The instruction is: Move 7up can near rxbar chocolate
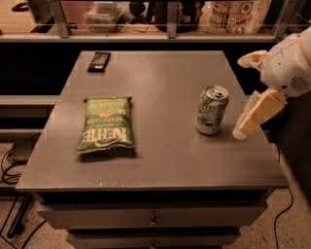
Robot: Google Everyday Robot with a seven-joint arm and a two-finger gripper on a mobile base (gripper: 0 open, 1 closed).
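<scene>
The 7up can (212,110) stands upright on the right side of the grey table (165,160), white and green with a silver top. The rxbar chocolate (99,61), a small dark flat bar, lies at the table's far left corner. My gripper (240,97) is at the table's right edge, just right of the can and apart from it. It is open and empty, with one finger (251,59) at the back and the other finger (258,115) at the front, both well above the tabletop.
A flat green chip bag (105,124) lies on the left half of the table, left of the can and in front of the bar. A shelf with a rail and packaged goods (233,14) runs behind the table. Cables (9,165) lie on the floor at left.
</scene>
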